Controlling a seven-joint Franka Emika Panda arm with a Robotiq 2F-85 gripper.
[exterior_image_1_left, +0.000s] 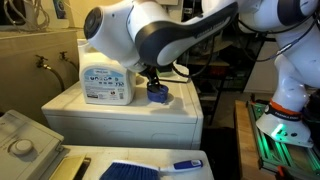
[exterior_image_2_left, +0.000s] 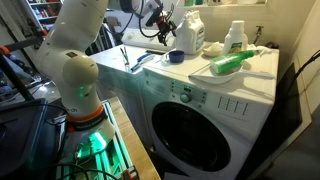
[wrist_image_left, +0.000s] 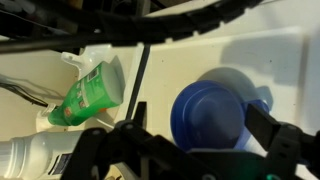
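Note:
A blue cup stands on the white washing machine top. It shows in both exterior views. My gripper is open above it and to one side, with the dark fingers not yet around the cup. The fingers do not touch it. In the second exterior view the gripper hangs above the cup and to its left, next to a white detergent jug.
A green bottle lies on its side on the machine top. A white bottle with a white cap stands behind it. A blue-handled brush lies on a nearer surface. The washer door faces the front.

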